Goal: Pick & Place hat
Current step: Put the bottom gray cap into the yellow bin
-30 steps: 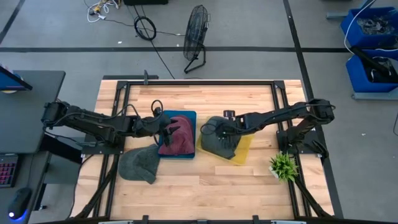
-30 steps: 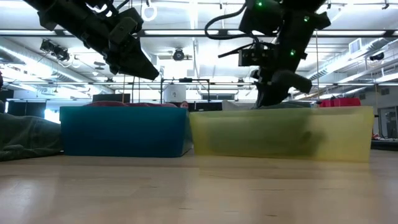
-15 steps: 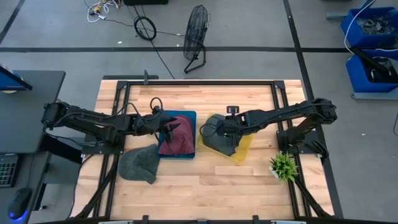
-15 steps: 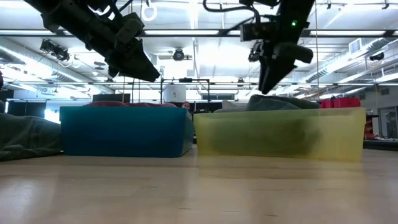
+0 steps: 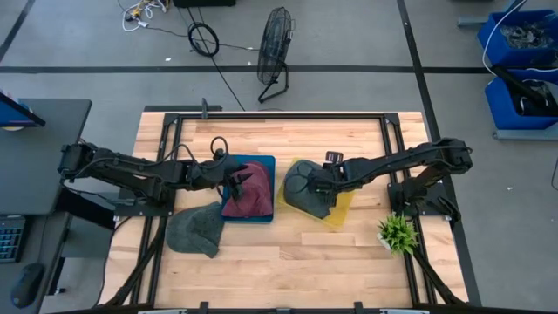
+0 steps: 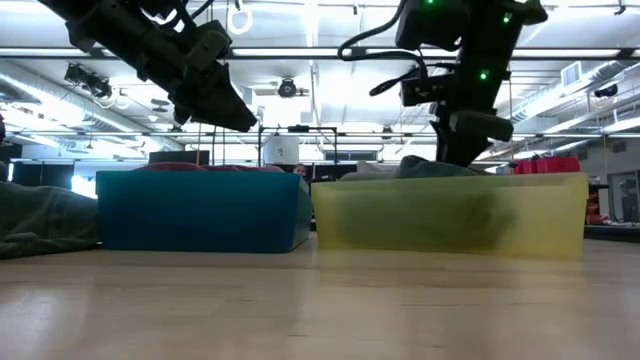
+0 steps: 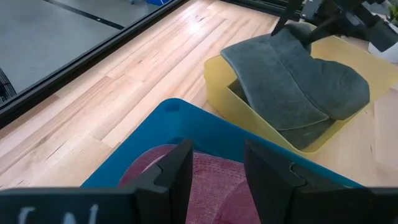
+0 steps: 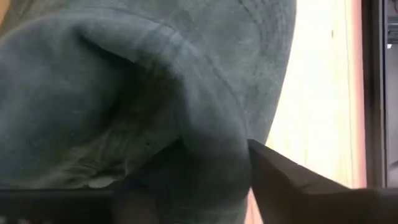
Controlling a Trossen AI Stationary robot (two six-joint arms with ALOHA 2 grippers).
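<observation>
Grey hat (image 5: 307,189) in yellow bin (image 5: 342,206) with right end effector (image 5: 321,185) closing on it, maroon hat (image 5: 248,193) in blue bin (image 5: 262,163)

I'm working in a big open lab or workshop hall: the pale wooden table in its black metal frame (image 5: 261,253) stands on grey concrete floor crossed by dark tape lines (image 5: 349,68). At twelve o'clock stands a black wire-cage floor fan (image 5: 275,45), at two o'clock stacked blue plastic bins (image 5: 516,61), and overhead run long ceiling strip lights (image 6: 330,52).
</observation>
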